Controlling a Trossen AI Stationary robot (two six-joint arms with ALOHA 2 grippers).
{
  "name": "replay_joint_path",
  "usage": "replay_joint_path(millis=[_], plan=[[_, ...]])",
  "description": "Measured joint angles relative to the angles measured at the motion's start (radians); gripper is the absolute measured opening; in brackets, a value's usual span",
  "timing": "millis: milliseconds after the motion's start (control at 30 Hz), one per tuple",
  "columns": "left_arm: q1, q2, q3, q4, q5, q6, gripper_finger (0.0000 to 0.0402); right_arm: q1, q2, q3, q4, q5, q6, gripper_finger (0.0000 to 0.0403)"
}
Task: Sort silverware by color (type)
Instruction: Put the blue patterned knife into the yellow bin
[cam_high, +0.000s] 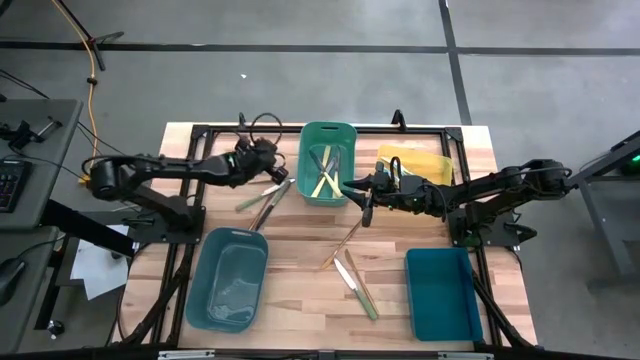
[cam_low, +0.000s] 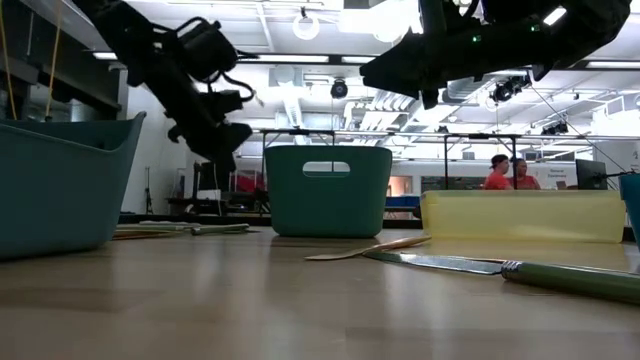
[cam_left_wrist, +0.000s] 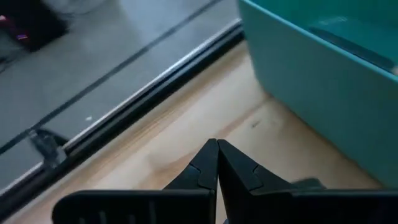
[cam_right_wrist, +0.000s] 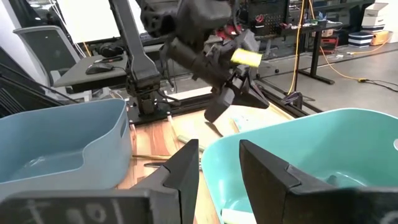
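Right claw (cam_high: 366, 207) hovers spread beside the green bin (cam_high: 327, 190), empty; left claw (cam_high: 270, 172), pressed together, waits on that bin's other side. Loose silverware (cam_high: 356, 285) lies nearby on the surface (cam_high: 300, 290); a descent here could clip the bin's rim.

Four rectangular plastic bins stand on the wooden table: one green bin (cam_high: 327, 135) at the far edge, one pale yellow bin (cam_high: 425, 160) beside it, one grey-blue bin (cam_high: 228, 278) and one dark teal bin (cam_high: 444, 295) nearer the front. About three thin utensils (cam_high: 262, 197) lie loose left of the green bin and about three more (cam_high: 351, 272) mid-table. Several pale-handled ones (cam_high: 326, 178) lie inside the green bin, too tangled to count.
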Motion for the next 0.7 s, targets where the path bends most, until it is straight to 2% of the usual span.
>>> replay_joint_path(millis=[100,200,400,567,700], plan=[[0.070,-0.023,0.000,-0.036,0.159,0.052,0.0003,0.000,0.000,0.000,0.000,0.000,0.000,0.0113],[0.147,-0.022,0.003,-0.113,0.266,0.084,0.0023,0.000,0.000,0.000,0.000,0.000,0.000,0.0113],[0.259,-0.021,0.110,-0.365,0.384,0.136,0.0096,0.000,0.000,0.000,0.000,0.000,-0.001,0.0113],[0.314,-0.017,0.171,-0.474,0.572,0.226,0.0150,0.000,0.000,0.000,0.000,0.000,-0.008,0.0113],[0.330,0.010,0.172,-0.546,0.587,0.366,0.0171,0.000,0.000,0.000,0.000,0.000,0.000,0.0113]])
